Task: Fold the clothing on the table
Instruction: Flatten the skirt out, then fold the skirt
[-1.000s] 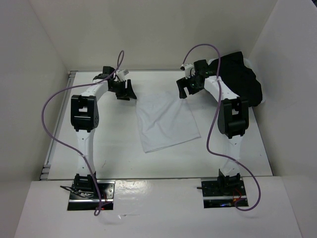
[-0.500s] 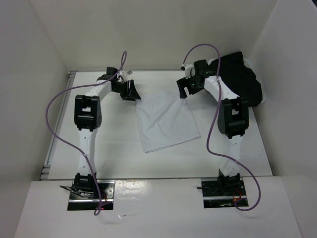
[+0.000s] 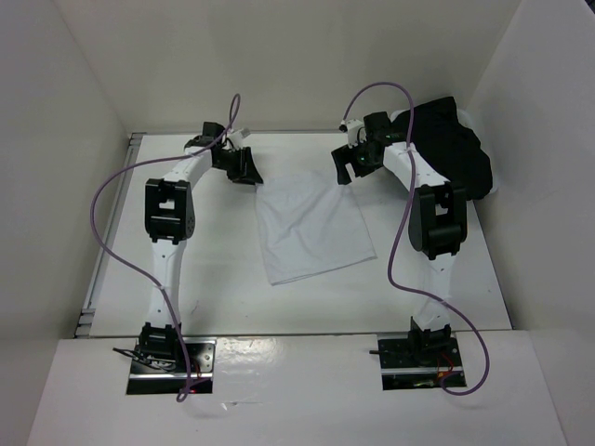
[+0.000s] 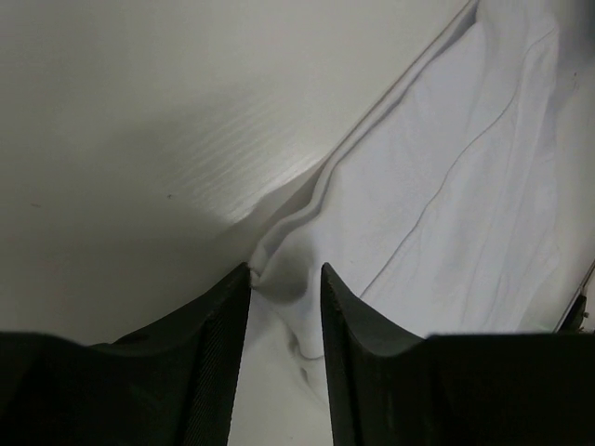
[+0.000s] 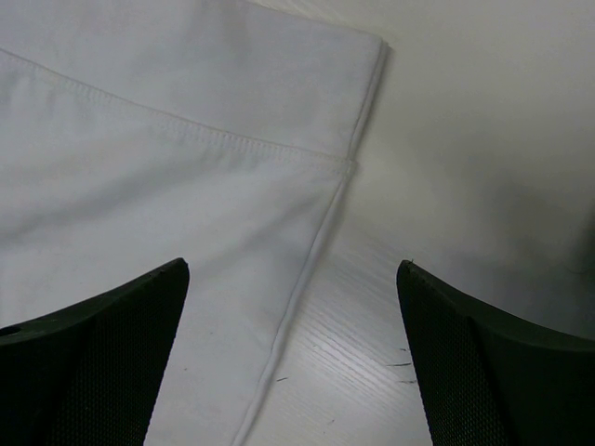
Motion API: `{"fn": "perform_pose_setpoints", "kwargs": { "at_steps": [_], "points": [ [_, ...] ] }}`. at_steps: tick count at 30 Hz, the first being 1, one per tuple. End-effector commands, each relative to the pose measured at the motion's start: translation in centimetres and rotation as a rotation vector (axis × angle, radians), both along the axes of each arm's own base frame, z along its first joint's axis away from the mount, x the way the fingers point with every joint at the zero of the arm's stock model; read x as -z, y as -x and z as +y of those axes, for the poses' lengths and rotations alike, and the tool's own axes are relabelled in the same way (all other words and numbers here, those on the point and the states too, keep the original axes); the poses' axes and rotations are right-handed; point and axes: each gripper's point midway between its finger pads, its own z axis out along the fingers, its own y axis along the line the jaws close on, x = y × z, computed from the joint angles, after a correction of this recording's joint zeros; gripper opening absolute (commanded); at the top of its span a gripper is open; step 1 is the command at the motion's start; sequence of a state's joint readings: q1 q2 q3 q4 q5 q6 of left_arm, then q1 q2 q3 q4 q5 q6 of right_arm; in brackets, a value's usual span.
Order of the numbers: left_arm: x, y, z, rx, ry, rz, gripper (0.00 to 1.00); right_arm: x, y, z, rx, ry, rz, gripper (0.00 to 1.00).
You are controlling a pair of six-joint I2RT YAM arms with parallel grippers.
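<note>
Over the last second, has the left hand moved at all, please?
Yes. The left hand has shifted rightward, up to the far-left corner of the clothing.

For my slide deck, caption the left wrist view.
Left hand straddles a bunched corner of the white clothing on the table.

Two robot arms (image 3: 167, 209) (image 3: 437, 218), two purple cables (image 3: 93, 216) (image 3: 376, 86), one white garment (image 3: 311, 228), one black garment (image 3: 460, 153), one table (image 3: 223, 269).

The left arm (image 3: 165, 246) and right arm (image 3: 437, 265) are slim white links with chunky black joint housings, each on a metal base plate (image 3: 200, 358) at the bottom of the frame. A purple cable (image 3: 100, 209) loops along each. The left hand (image 3: 248, 175) and right hand (image 3: 345, 174) are black, with fingers (image 4: 209, 372) finely ribbed inside.
</note>
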State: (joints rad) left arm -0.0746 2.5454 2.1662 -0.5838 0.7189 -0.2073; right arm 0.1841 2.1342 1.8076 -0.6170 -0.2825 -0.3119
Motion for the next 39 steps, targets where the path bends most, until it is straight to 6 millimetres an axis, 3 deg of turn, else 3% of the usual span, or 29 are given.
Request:
{"fn": "perform_pose_setpoints", "kwargs": {
  "at_steps": [1,5,6,13,17,19,21,26,39],
  "points": [
    [1.5,-0.9,0.8,0.000,-0.082,-0.013,0.42,-1.2,-1.2,0.2,0.004,-0.006,-0.041,0.96],
    [0.8,-1.7,1.1,0.006,-0.105,-0.046,0.36,-0.8,-2.3,0.7,0.026,-0.036,-0.033,0.96],
    [0.8,-1.8,1.2,0.016,-0.110,-0.056,0.35,-1.7,-3.1,1.0,0.020,-0.048,-0.059,0.96],
    [-0.4,-0.3,0.6,0.054,-0.108,-0.060,0.30,-1.9,-5.2,2.6,0.003,-0.115,-0.046,0.96],
    [-0.4,1.5,0.7,0.075,-0.109,-0.041,0.45,-1.9,-5.3,2.9,0.003,-0.128,-0.045,0.96],
    [-1.4,1.8,1.3,0.072,-0.112,-0.055,0.68,-2.0,-5.3,3.0,-0.004,-0.136,-0.043,0.96],
    [-1.9,1.9,1.5,0.067,-0.121,-0.066,0.72,-1.6,-5.1,3.0,-0.003,-0.135,-0.034,0.96],
    [-1.3,1.8,3.1,0.027,-0.127,-0.051,0.71,-0.9,-4.2,3.1,-0.013,-0.144,-0.004,0.95],
    [-0.5,1.9,1.0,0.019,-0.005,0.014,0.60,-1.6,-3.0,2.2,-0.004,-0.107,-0.029,0.95]
  ]
}}
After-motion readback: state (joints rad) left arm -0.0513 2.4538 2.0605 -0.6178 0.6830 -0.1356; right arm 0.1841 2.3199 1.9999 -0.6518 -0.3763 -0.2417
